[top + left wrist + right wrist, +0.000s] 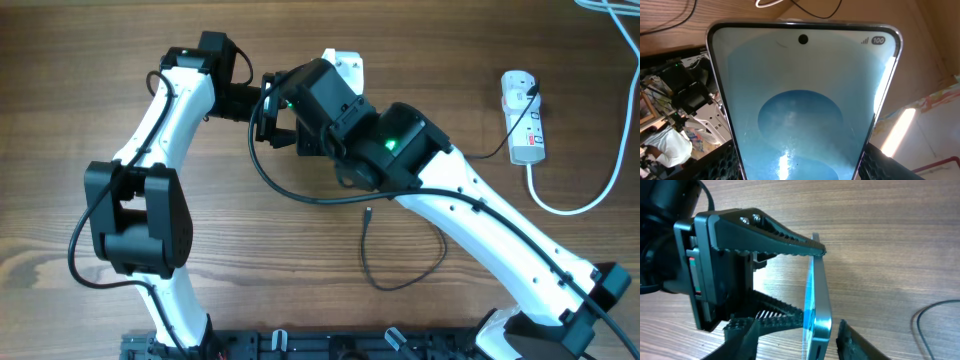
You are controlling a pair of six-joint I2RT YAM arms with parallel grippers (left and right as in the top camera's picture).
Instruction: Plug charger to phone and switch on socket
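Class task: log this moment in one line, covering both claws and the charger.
left claw: shut on phone | right claw: open, near phone | charger tip: loose on table | socket: untouched

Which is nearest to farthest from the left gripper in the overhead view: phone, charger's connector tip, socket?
1. phone: clamped in the left gripper itself, so nearest.
2. charger tip: lying loose near the centre, toward the robot's side.
3. socket: far off on the right, clearly farthest.
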